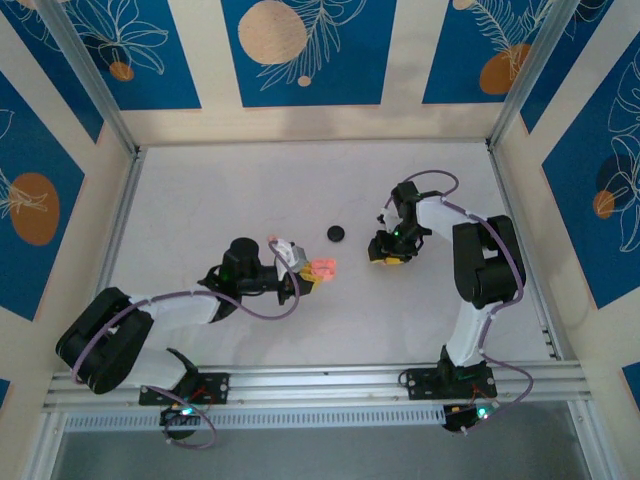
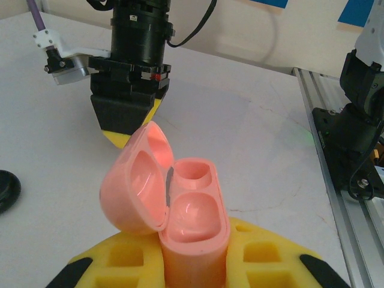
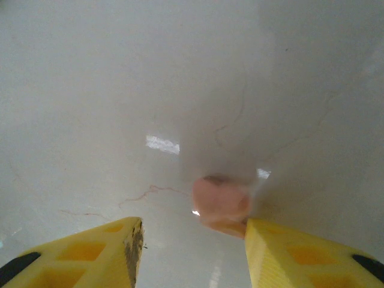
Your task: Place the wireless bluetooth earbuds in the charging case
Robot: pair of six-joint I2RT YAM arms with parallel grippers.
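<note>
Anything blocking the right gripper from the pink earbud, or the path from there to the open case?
Nothing visible. The pink earbud lies on the table between the open fingers of the right gripper. The charging case is held open in the left gripper, both wells empty. The black disc lies to the far side of that path.

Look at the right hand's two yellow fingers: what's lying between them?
A pale pink earbud, resting on the white table beside the finger at the picture's right, with the right gripper open. The right wrist view shows it.
</note>
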